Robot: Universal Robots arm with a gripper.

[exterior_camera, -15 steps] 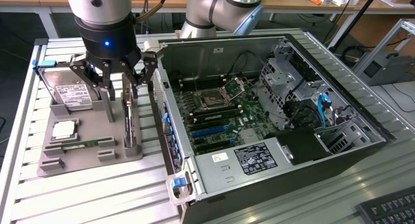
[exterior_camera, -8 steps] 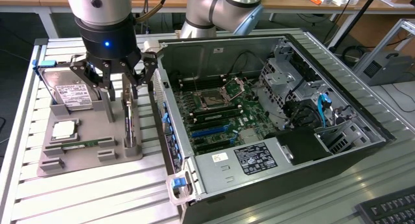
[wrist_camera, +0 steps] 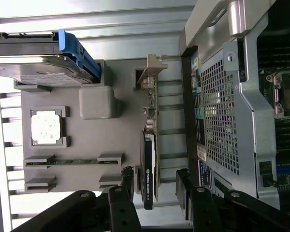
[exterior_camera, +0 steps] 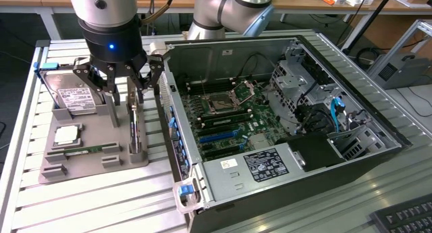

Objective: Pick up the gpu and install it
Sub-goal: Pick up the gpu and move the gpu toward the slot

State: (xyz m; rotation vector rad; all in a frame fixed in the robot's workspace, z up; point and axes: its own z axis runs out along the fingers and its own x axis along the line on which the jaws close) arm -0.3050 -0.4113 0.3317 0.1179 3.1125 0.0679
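Claw [wrist_camera: 154, 188], nearest the wrist lens, stands spread, one finger on either face of the gpu [wrist_camera: 149, 159], gripping nothing. From the exterior view's left to its right: hard drive [exterior_camera: 73, 99] on the grey tray [exterior_camera: 81, 165]; the gpu upright on edge in the tray's far slot, beneath the claw; open computer case [exterior_camera: 270, 162] just beside. Assessment: card probably light and stiff, yet fragile. Hold belongs across the flat faces at mid-length, clear of bracket and connector edge.

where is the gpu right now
On the exterior view's left, the gpu stands on edge in the grey holder tray, beside the open computer case, just below the gripper.
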